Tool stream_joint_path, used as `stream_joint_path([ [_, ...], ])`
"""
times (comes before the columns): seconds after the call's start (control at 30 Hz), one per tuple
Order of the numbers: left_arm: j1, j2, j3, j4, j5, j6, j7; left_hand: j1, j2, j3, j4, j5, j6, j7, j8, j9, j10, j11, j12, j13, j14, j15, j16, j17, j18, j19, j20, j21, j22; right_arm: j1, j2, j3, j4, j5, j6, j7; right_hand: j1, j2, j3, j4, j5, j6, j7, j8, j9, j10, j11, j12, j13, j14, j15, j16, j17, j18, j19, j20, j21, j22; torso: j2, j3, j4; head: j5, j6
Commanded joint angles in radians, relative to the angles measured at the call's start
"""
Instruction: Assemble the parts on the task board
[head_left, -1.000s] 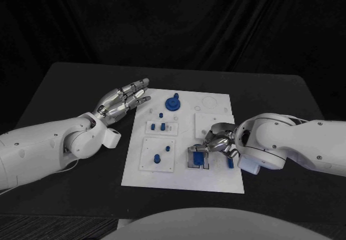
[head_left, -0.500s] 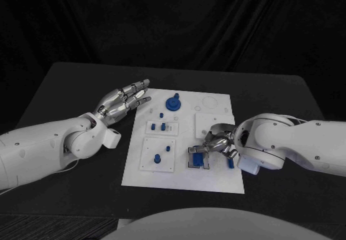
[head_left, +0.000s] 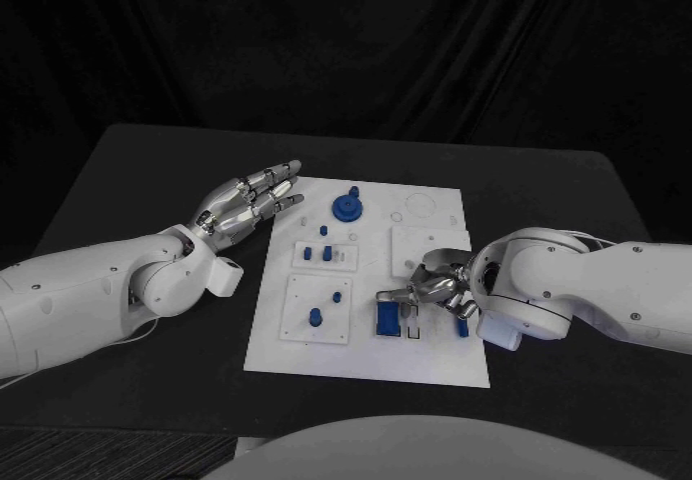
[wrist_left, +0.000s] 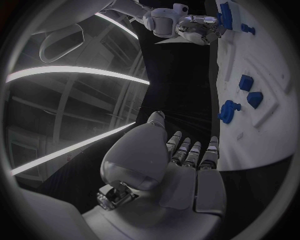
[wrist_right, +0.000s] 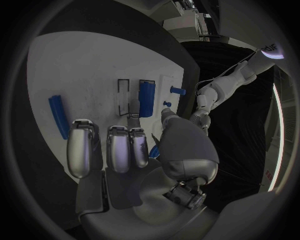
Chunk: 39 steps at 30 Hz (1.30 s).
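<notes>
The right robot hand (head_left: 440, 292) hovers with fingers curled over a blue block (head_left: 389, 317) seated in its board (head_left: 433, 225) slot just beneath, seemingly pressing-in time next, while the left robot hand (head_left: 245, 202) lies spread beside the board.

The task board (head_left: 433, 355) looks like matt white plastic, smooth, and the blue parts (head_left: 346, 207) on it look like plastic with a slight sheen. The table (head_left: 144, 160) is matt black (no glare anywhere). Both arms (head_left: 72, 300) wear glossy white shells; the left hand (head_left: 245, 200) and right hand (head_left: 440, 285) look like brushed silver metal.
</notes>
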<state>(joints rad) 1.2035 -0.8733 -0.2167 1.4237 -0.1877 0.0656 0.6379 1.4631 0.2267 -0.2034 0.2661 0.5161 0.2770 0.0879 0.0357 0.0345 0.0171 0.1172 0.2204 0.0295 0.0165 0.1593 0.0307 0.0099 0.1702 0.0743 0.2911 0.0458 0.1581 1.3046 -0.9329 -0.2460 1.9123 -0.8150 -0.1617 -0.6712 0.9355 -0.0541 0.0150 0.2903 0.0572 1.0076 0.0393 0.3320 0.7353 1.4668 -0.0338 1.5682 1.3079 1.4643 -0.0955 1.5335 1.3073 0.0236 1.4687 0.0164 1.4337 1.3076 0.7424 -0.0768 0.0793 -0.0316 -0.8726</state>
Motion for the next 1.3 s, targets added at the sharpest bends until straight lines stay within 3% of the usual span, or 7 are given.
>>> stream_joint_path([
  [0.03, -0.002, 0.001, 0.001, 0.001, 0.001, 0.014, 0.006, 0.012, 0.001, 0.006, -0.003, 0.005, 0.003, 0.007, 0.005, 0.002, 0.002, -0.008, 0.004, 0.0, 0.0, 0.006, 0.005, 0.001, -0.002, -0.003, 0.002, 0.003, -0.001, -0.003, -0.002, 0.0, 0.001, -0.005, 0.011, -0.016, -0.017, -0.001, -0.02, 0.0, -0.005, 0.0, 0.004, -0.004, -0.001, 0.104, 0.007, 0.003, 0.263, 0.09, 0.006, -0.001, 0.175, 0.009, 0.04, 0.007, 0.006, 0.22, 0.0, 0.0004, -0.0004, 0.0, 0.0],
  [0.4, -0.003, 0.0, 0.001, -0.001, 0.001, 0.016, 0.005, 0.014, 0.002, 0.008, -0.006, 0.008, 0.011, 0.017, 0.007, 0.003, 0.003, -0.008, 0.005, 0.001, 0.001, 0.006, 0.006, 0.001, -0.003, -0.003, 0.002, 0.003, -0.002, 0.006, -0.053, 0.0, 0.037, -0.005, -0.046, 0.022, -0.059, 0.021, -0.085, 0.002, -0.006, 0.004, 0.003, 0.001, -0.001, 0.104, 0.006, 0.003, 0.263, 0.091, 0.005, 0.0, 0.177, 0.009, 0.041, 0.006, 0.007, 0.22, 0.0, 0.0008, 0.0, 0.0, 0.0],
  [0.5, -0.004, -0.001, 0.001, -0.002, 0.001, 0.016, 0.005, 0.016, 0.001, 0.009, -0.008, 0.009, 0.014, 0.019, 0.008, 0.003, 0.003, -0.008, 0.006, 0.001, 0.001, 0.006, 0.006, 0.001, -0.003, -0.003, 0.002, 0.004, -0.001, 0.036, -0.083, 0.0, 0.05, -0.005, -0.054, 0.036, -0.052, 0.052, -0.099, -0.001, 0.011, 0.011, 0.002, 0.005, 0.0, 0.104, 0.007, 0.003, 0.263, 0.091, 0.002, 0.002, 0.18, 0.008, 0.043, 0.004, 0.012, 0.222, 0.0, 0.0009, -0.0003, 0.0, 0.0],
  [0.63, -0.004, -0.001, 0.001, -0.004, 0.001, 0.014, 0.003, 0.017, 0.001, 0.01, -0.009, 0.01, 0.016, 0.021, 0.008, 0.004, 0.003, -0.007, 0.007, 0.001, 0.001, 0.005, 0.006, 0.001, -0.003, -0.002, 0.002, 0.004, -0.001, 0.084, -0.115, 0.0, 0.05, -0.006, -0.037, 0.04, -0.023, 0.066, -0.111, -0.004, 0.04, 0.015, 0.001, 0.008, -0.001, 0.104, 0.006, 0.003, 0.263, 0.092, 0.0, 0.005, 0.185, 0.007, 0.045, 0.002, 0.017, 0.223, -0.001, 0.0011, -0.0009, 0.001, 0.0],
  [0.8, -0.005, 0.003, 0.001, -0.007, 0.001, 0.013, 0.003, 0.018, 0.001, 0.011, -0.011, 0.011, 0.017, 0.023, 0.009, 0.004, 0.004, -0.005, 0.009, 0.001, 0.001, 0.004, 0.007, 0.001, -0.003, -0.002, 0.002, 0.004, -0.001, 0.107, -0.129, 0.0, 0.041, -0.006, -0.001, 0.037, 0.043, 0.093, -0.127, -0.012, 0.105, 0.017, 0.001, 0.009, -0.003, 0.104, 0.005, 0.003, 0.263, 0.093, -0.004, 0.007, 0.187, 0.006, 0.047, -0.002, 0.021, 0.224, -0.002, 0.001, -0.0008, -0.001, 0.0],
  [0.87, -0.005, 0.004, 0.001, -0.007, 0.001, 0.013, 0.003, 0.018, 0.001, 0.011, -0.011, 0.011, 0.017, 0.023, 0.009, 0.004, 0.004, -0.005, 0.009, 0.001, 0.001, 0.004, 0.007, 0.001, -0.003, -0.002, 0.002, 0.004, -0.001, 0.107, -0.127, 0.0, 0.037, -0.006, 0.015, 0.037, 0.074, 0.102, -0.127, -0.022, 0.14, 0.017, 0.0, 0.01, -0.004, 0.104, 0.005, 0.003, 0.263, 0.092, -0.005, 0.006, 0.185, 0.006, 0.046, -0.002, 0.019, 0.224, -0.003, 0.001, 0.0003, 0.0, 0.0],
  [1.3, -0.005, 0.0, 0.001, -0.005, 0.001, 0.012, 0.003, 0.022, 0.003, 0.015, -0.016, 0.014, 0.02, 0.026, 0.009, 0.004, 0.007, 0.001, 0.016, 0.002, 0.002, 0.002, 0.007, 0.002, -0.004, -0.001, 0.002, 0.004, -0.001, 0.075, -0.131, 0.0, 0.016, -0.086, 0.11, -0.005, 0.175, 0.115, -0.14, -0.059, 0.192, 0.018, -0.001, 0.013, -0.007, 0.104, 0.005, 0.003, 0.263, 0.092, -0.009, 0.006, 0.185, 0.006, 0.046, -0.006, 0.021, 0.224, -0.002, -0.0024, 0.0017, 0.0, 0.0],
])
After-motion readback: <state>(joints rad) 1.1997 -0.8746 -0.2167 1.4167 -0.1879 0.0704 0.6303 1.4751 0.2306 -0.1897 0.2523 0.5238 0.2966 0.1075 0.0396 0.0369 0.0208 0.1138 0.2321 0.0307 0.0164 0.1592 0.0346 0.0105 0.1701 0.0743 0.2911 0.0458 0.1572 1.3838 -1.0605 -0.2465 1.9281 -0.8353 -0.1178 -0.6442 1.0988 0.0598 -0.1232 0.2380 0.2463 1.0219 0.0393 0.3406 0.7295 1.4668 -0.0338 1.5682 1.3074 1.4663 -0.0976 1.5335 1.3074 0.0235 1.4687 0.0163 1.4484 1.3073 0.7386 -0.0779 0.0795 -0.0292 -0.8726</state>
